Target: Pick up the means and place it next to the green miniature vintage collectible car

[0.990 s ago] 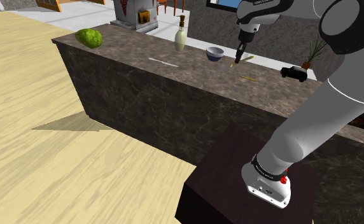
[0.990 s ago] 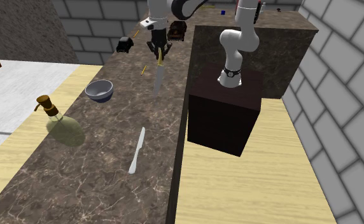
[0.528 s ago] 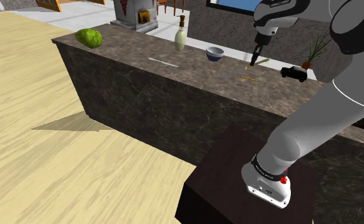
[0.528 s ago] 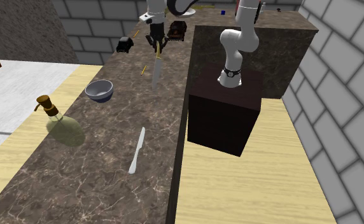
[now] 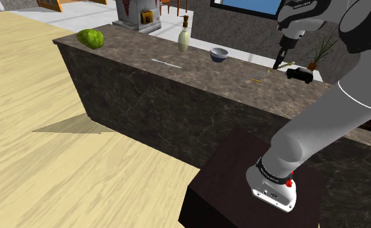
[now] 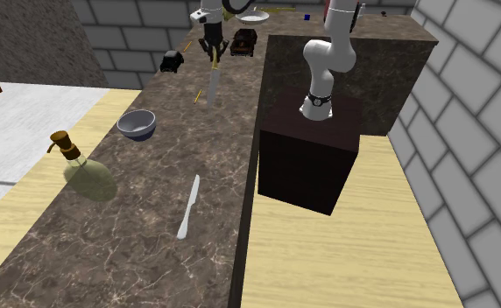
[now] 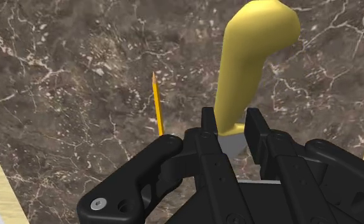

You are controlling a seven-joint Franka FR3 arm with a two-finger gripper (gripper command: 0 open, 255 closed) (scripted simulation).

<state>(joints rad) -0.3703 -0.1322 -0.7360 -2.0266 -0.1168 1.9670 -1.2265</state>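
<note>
Clasping the yellow-handled knife [image 7: 254, 63], the gripper [image 7: 231, 122] holds it above the counter [image 7: 66, 76], handle jutting forward.

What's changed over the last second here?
The gripper, jaws shut on the yellow-handled knife, carried it along the counter toward the shoulder view's right, closer to the dark toy car. The bowl, bottle, white knife and pencil stayed put.

Long dark marbled counter [image 5: 145, 97]; pale wood-grain floor [image 5: 41, 168] on both sides; grey block walls [image 6: 476, 79] behind
</note>
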